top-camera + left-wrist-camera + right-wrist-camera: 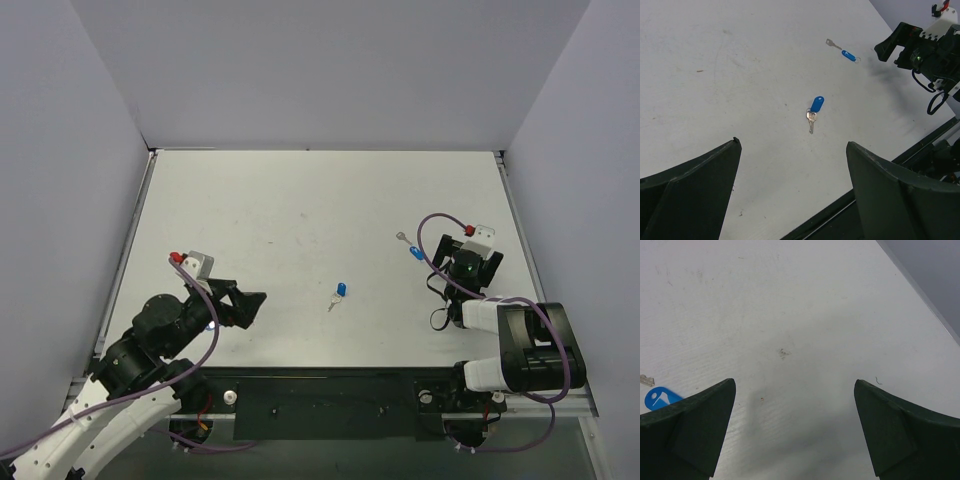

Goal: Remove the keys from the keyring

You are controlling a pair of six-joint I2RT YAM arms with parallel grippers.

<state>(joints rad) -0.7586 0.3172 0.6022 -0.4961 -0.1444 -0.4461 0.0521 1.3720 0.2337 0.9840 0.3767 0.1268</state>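
Both tools were released and empty. The left gripper (793,145) hung with its fingers spread wide above the table (250,200), and the right gripper (794,387) was just as wide, with nothing between the pads.

In the top view, the near key (340,293) lay just off the table's middle towards 5 o'clock, blue cap uppermost, and at 3 o'clock from the left gripper. The far key (411,248) lay well apart from it, towards 2 o'clock from the middle. It was close beside the right gripper at that gripper's 10 o'clock, and its cap showed at 8 o'clock in the right wrist view. What looked like the keyring (857,60) sat as a thin loop at the cap end of the far key. It was too small to be sure of, or to tell whether it was threaded through.

As the keys lay apart, one seemed to be off already, and the step in hand was probably freeing the near one. To do it well, the right gripper would need to come down low and square and close on the blue cap rather than the thin blade. The left would cross to pinch the near key's loop. Both should approach slowly, since a nudge would send such light pieces skating across the smooth top.
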